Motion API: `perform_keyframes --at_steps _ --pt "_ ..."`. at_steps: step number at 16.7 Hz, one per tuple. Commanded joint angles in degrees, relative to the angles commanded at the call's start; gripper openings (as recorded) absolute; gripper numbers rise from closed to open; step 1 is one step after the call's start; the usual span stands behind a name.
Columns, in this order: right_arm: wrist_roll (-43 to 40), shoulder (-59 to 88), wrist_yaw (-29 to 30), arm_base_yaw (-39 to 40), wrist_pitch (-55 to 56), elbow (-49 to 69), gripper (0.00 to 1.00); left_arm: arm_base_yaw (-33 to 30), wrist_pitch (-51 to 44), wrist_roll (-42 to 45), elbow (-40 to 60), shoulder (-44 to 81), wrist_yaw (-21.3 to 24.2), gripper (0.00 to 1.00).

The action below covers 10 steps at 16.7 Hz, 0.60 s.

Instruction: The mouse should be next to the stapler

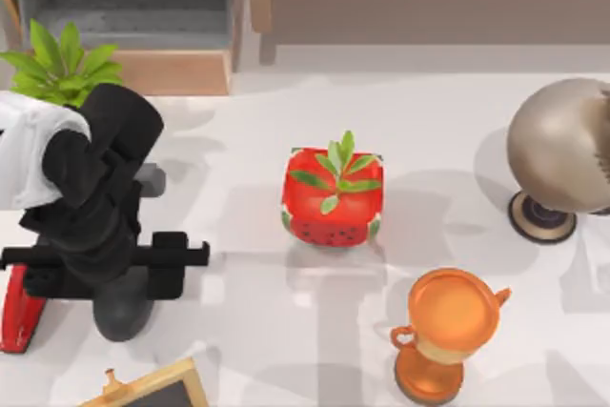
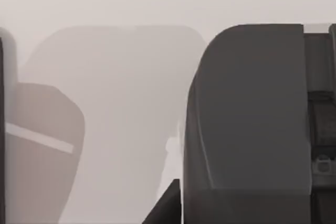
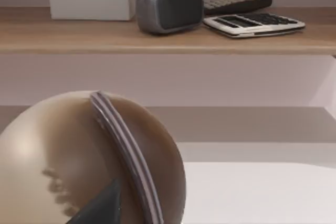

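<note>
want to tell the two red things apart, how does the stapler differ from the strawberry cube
The stapler is flat, elongated, plain glossy red; the strawberry cube is blocky, larger, with green leaves. The stapler lies at the table's left edge, partly under the left arm; the cube sits mid-table, uncovered. Both are red.

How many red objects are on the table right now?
2. The stapler lies at the table's left edge, partly under the left arm; the strawberry-patterned cube sits near the middle. The arm may hide others.
</note>
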Motion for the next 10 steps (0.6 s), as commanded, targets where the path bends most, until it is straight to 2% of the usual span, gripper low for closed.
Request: perform_keyframes --at_steps 4,10 --pt "0.0 0.0 0.0 0.0 0.0 0.0 1.0 0.0 0.0 0.0 0.0 0.0 0.0 0.98" --pt "0.0 0.0 0.0 0.0 0.0 0.0 1.0 0.0 0.0 0.0 0.0 0.0 0.0 1.0"
